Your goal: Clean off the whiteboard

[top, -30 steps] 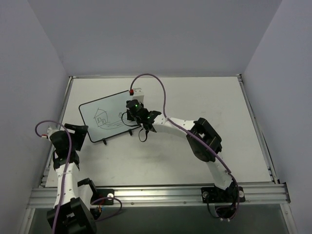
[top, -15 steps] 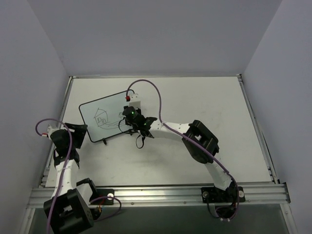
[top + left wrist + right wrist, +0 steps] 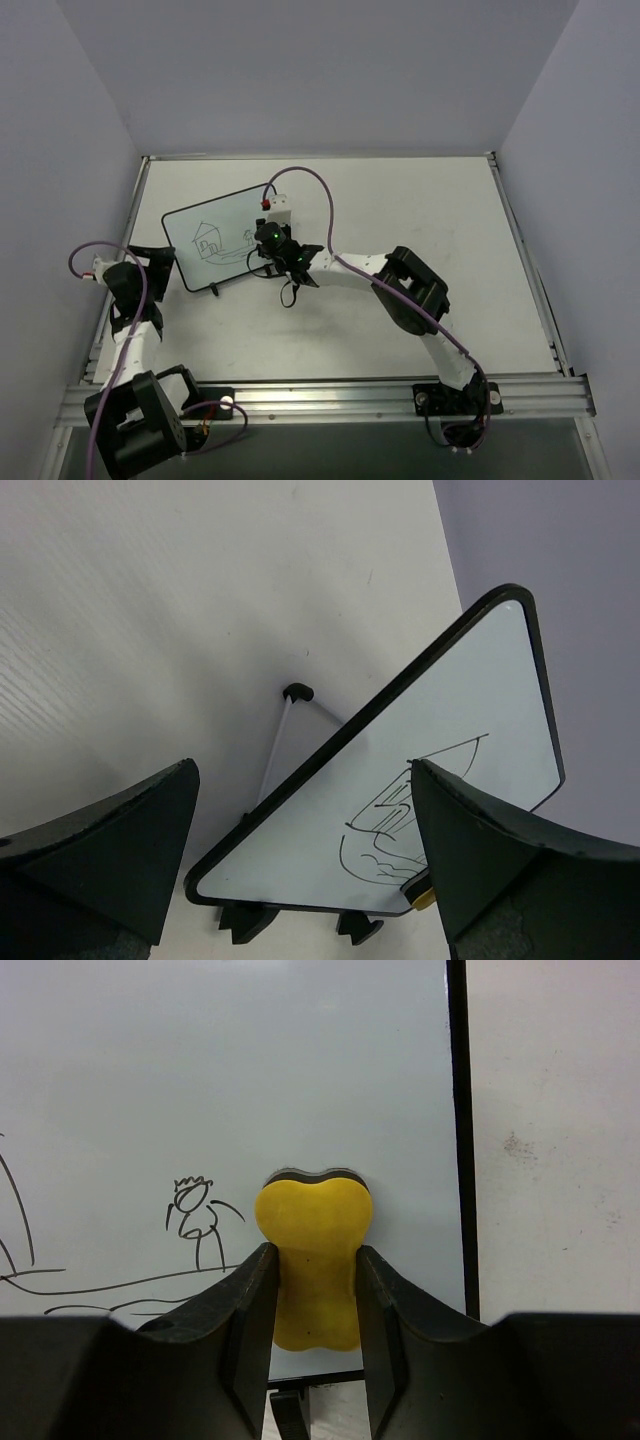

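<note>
The whiteboard (image 3: pixel 225 215) stands tilted on two black feet at the table's back left, with a house and a small figure (image 3: pixel 195 1215) drawn in thin black line. My right gripper (image 3: pixel 262 248) is at the board's lower right part, shut on the yellow eraser (image 3: pixel 313 1250), which presses flat against the white surface (image 3: pixel 200 1080) just right of the figure. My left gripper (image 3: pixel 163 268) is open beside the board's lower left corner, apart from it. In the left wrist view the board (image 3: pixel 450 740) lies ahead of the left gripper (image 3: pixel 303 780), and a bit of the eraser (image 3: pixel 425 895) shows.
The white table (image 3: pixel 420 220) has walls on three sides and a metal rail (image 3: pixel 330 400) along the near edge. A purple cable (image 3: pixel 320 190) arches over the right arm behind the board. The board's black rim (image 3: pixel 457 1110) runs just right of the eraser.
My right gripper has stayed nearly in place with the eraser, on the board. The left gripper has opened wider and the left arm has pulled back a little toward the left.
</note>
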Controlling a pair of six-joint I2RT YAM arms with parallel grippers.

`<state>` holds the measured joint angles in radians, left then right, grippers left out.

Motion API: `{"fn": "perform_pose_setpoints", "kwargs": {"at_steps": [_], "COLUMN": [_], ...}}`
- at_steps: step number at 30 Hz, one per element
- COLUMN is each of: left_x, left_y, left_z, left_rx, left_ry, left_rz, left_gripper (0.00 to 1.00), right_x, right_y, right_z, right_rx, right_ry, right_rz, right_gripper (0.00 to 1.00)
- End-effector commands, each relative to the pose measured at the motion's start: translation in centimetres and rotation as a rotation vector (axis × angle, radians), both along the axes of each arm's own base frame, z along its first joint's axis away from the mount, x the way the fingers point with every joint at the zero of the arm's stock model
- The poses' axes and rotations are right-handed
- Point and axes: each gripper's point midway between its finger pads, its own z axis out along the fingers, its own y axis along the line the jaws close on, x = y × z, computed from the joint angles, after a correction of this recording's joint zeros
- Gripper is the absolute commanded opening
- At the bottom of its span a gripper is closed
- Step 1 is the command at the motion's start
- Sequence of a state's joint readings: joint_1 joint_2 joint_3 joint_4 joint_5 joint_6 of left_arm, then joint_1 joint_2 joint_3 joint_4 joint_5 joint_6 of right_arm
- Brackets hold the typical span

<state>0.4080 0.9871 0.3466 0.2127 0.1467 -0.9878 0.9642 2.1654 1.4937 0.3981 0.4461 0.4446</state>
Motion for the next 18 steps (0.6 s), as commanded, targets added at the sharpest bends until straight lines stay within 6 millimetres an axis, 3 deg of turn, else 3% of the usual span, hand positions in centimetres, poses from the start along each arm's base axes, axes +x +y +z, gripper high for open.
{"fn": "perform_pose_setpoints", "kwargs": {"at_steps": [1,10,16,17,18], "left_x": [2.4,6.1,9.2,9.9,10.5], "left_y": [1.8,2.5,2.8,2.5,2.5], "left_z": [4.6,8.6,7.9,6.5,7.3], "left_rx": [0.034,0.024,0.039,0.021,0.039], "left_ry": [-0.131,-0.285,-0.325,-0.306,-0.361], "left_rz": [0.049,0.024,-0.041,-0.07,-0.092], "left_gripper": [0.97,0.97,0.98,0.98,0.98], "right_x": [-0.7,-1.1,-1.3,-1.3,-1.4], "right_y": [-1.9,-1.5,-1.4,-1.4,-1.3], "right_z": [-3.5,-3.1,-3.1,-3.1,-3.1], "right_rx": [-0.082,-0.103,-0.114,-0.117,-0.119], "right_ry": [0.042,0.031,0.03,0.029,0.03], "right_rz": [-0.032,-0.022,-0.017,-0.015,-0.012], "right_gripper": [0.04,0.04,0.04,0.04,0.04]}}
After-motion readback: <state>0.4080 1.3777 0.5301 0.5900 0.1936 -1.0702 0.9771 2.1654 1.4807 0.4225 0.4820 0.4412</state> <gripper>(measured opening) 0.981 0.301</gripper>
